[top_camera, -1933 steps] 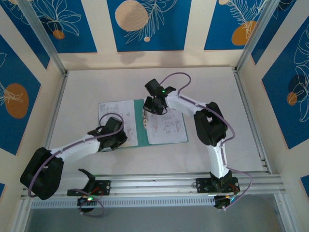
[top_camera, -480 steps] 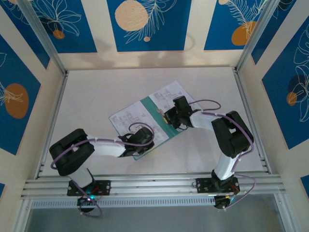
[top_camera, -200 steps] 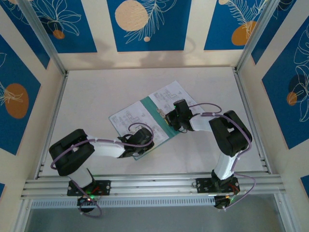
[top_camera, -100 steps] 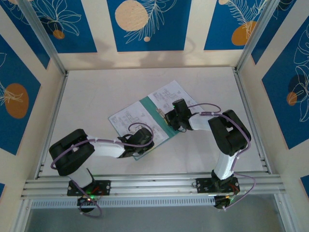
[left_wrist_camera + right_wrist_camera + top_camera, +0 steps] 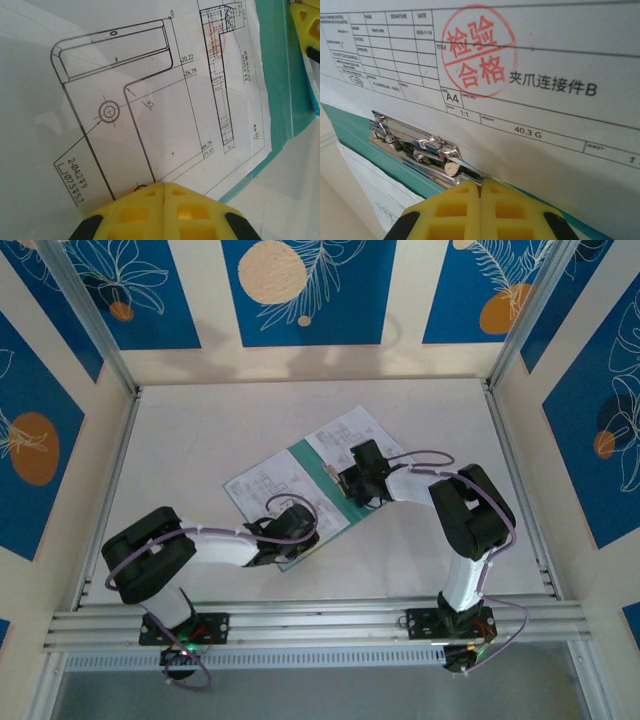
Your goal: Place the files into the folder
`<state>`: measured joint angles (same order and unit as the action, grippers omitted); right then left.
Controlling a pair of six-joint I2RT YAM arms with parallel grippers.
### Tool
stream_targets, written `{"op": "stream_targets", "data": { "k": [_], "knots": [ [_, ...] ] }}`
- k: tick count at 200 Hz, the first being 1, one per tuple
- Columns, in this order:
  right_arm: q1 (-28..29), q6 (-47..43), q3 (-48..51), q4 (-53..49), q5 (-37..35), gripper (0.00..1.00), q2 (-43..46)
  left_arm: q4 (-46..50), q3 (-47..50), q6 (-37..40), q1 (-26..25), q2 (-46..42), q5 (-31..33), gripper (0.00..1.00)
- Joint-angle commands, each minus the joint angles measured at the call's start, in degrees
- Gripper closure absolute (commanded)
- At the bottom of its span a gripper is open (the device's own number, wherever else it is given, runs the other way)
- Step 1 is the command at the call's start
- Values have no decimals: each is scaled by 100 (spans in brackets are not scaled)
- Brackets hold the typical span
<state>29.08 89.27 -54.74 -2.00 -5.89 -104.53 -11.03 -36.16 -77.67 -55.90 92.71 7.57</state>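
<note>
Now the shut right claw point(image 5: 480, 184) is nudged closer to the clip point(image 5: 417, 144) on the folder point(image 5: 277, 75). The papers point(image 5: 150, 100) are pinned flat by the shut left claw point(image 5: 164, 186), so clipping seems near.

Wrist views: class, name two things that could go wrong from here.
The shut right claw sits beside the silver metal spring clip; a push might crease the white stamped sheet. The shut left claw, at the edge of the white drawing sheet, could drag it off the flat teal-green folder.

The left arm point(image 5: 222, 545) and right arm point(image 5: 412, 483) bend inward, low. The left gripper point(image 5: 164, 186) has its fingers pressed together. So does the right gripper point(image 5: 481, 181).
</note>
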Motion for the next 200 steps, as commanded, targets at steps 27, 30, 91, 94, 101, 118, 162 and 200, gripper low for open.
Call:
{"op": "stream_targets", "data": {
  "k": [27,30,91,94,101,118,162,200],
  "knots": [
    [89,17,168,-1422,-177,100,-144,1190,276,41,44,272,-119,100],
    [82,-6,152,-1407,-149,100,-123,1191,276,46,51,270,-122,100],
    [72,-538,-343,-1667,0,82,345,1283,346,143,77,200,-99,100],
    [72,-550,-352,-1676,-10,80,377,1287,347,146,79,203,-98,100],
    [71,-597,-378,-1696,-17,77,435,1287,371,155,87,194,-106,100],
    [66,-713,-427,-1762,-48,70,586,1274,373,206,110,203,-141,100],
    [51,-1080,-211,-1627,-197,63,1117,1540,238,528,174,195,-147,100],
    [-75,-1444,172,-1033,187,83,963,1829,136,805,268,168,-117,100]
  ]
}}
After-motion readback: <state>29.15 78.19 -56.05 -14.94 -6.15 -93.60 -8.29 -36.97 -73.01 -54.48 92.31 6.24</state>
